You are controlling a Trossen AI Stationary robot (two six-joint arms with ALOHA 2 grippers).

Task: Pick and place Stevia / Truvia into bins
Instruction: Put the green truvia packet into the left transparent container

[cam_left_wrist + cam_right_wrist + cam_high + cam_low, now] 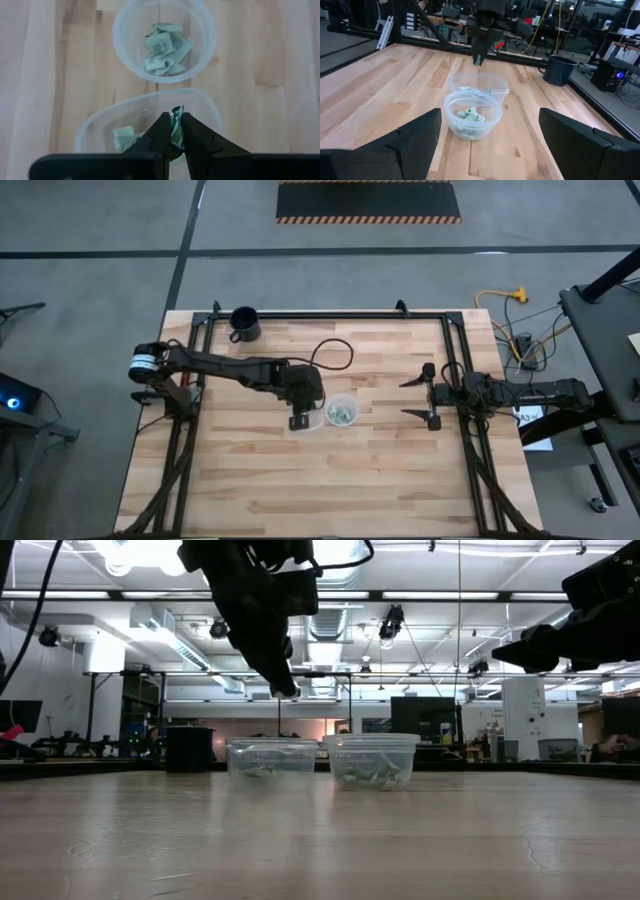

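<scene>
Left pincer (172,131), pointing down above a bin (145,127), pinches a Stevia packet (176,130).

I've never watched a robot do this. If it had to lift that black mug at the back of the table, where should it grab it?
Probably by the rim wall of the black mug, coming straight down from above: it stands upright with its mouth open, so one finger could slip inside and one outside. The small handle looks a harder target.
</scene>
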